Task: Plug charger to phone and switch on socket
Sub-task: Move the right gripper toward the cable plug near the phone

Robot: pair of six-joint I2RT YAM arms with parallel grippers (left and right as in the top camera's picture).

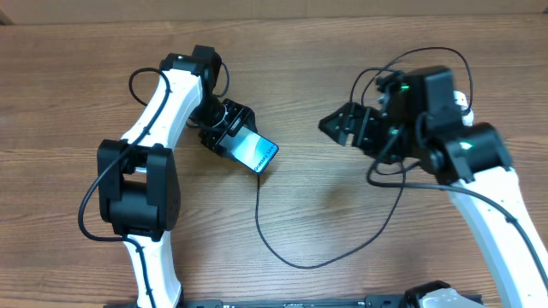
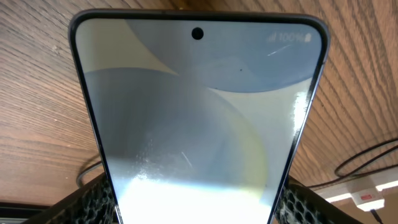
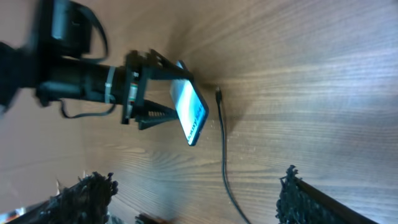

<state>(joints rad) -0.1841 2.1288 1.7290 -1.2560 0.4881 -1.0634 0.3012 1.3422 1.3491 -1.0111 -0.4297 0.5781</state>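
so this looked like the plug-in step: left hand [image 1: 233,137] pinched the phone [image 1: 255,152] tilted over the tabletop [image 1: 86,51], charger tip [image 1: 259,178] lay loose at its 6 o'clock, right hand [image 1: 341,125] hung spread and empty at 3 o'clock, so grabbing that tip seemed next

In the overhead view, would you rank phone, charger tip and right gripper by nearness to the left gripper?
1. phone, held in the left gripper.
2. charger tip, just beside the phone.
3. right gripper, across on the right.
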